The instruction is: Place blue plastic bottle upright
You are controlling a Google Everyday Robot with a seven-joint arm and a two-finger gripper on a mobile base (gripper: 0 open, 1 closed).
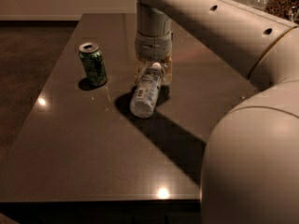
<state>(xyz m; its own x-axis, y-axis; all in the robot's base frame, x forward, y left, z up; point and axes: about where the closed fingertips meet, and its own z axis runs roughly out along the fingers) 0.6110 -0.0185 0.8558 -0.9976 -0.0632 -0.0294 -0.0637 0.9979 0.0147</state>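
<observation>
The blue plastic bottle (pixel 145 95) is clear with a white cap and a white-and-blue label. It lies on its side on the dark table (pixel 88 153), cap pointing away toward the gripper. My gripper (pixel 153 73) comes straight down from above at the bottle's cap end. Its tan fingers (pixel 140 73) are drawn in on both sides of the bottle's neck and upper body. The bottle's base rests on the table toward the camera.
A green can (pixel 93 64) stands upright to the left of the bottle. My arm's large pale links (pixel 252 143) fill the right side of the view and hide that part of the table. The table's near edge (pixel 103 202) runs along the bottom.
</observation>
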